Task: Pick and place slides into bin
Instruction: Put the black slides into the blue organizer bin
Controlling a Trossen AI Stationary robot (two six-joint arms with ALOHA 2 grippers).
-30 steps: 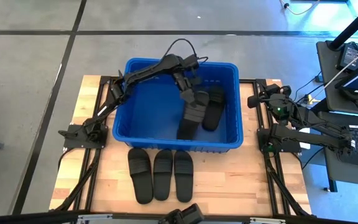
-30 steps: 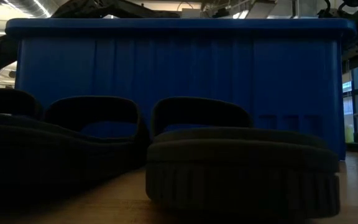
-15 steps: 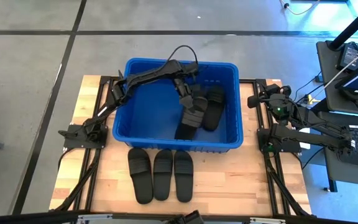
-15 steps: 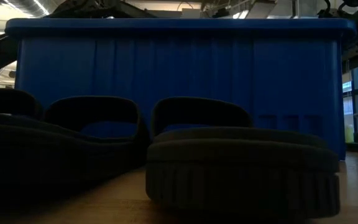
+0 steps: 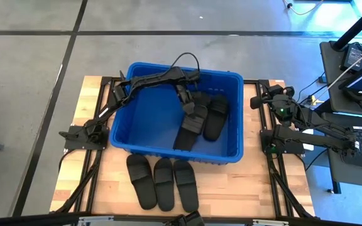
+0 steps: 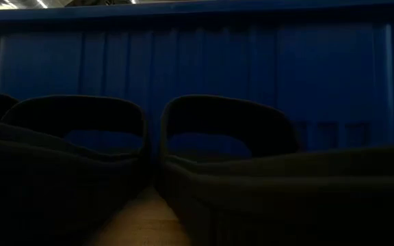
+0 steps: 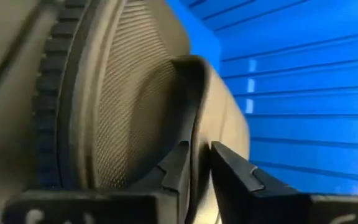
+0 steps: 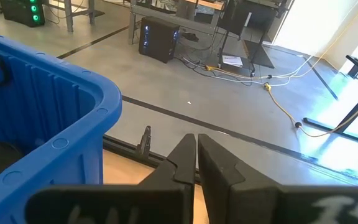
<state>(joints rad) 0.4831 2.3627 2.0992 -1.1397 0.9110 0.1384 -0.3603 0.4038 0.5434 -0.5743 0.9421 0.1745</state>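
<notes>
The blue bin (image 5: pixel 144 116) stands on the wooden table. My left gripper (image 5: pixel 185 100) reaches into it from the far left and is shut on a black slide (image 5: pixel 190 124) that slants toward the bin's near wall. A second slide (image 5: pixel 214 116) lies on the bin floor to its right. Three more slides (image 5: pixel 164 183) lie side by side on their soles on the table before the bin, and fill the low view (image 6: pixel 217 171). My right gripper (image 8: pixel 196 155) is shut and empty at the table's right edge (image 5: pixel 256 100). My left gripper pinches the slide's strap band at its edge (image 7: pixel 196 146). One finger (image 7: pixel 174 171) is under the strap against the footbed and the other (image 7: pixel 235 171) is on the strap's outer face. The fingers come slanting down from the far side. The slide is tilted, its near end low in the bin.
The bin's near wall (image 6: pixel 197 75) stands right behind the three slides on the table. The bin's corner rim (image 8: pixel 61 134) shows beside my right gripper. Bare wood lies left of the bin (image 5: pixel 90 100) and along the near edge (image 5: pixel 244 188).
My left gripper has carried the slide down and toward the near edge inside the bin. The bin has slid toward the table's near edge, and the three slides on the table have moved nearer with it.
</notes>
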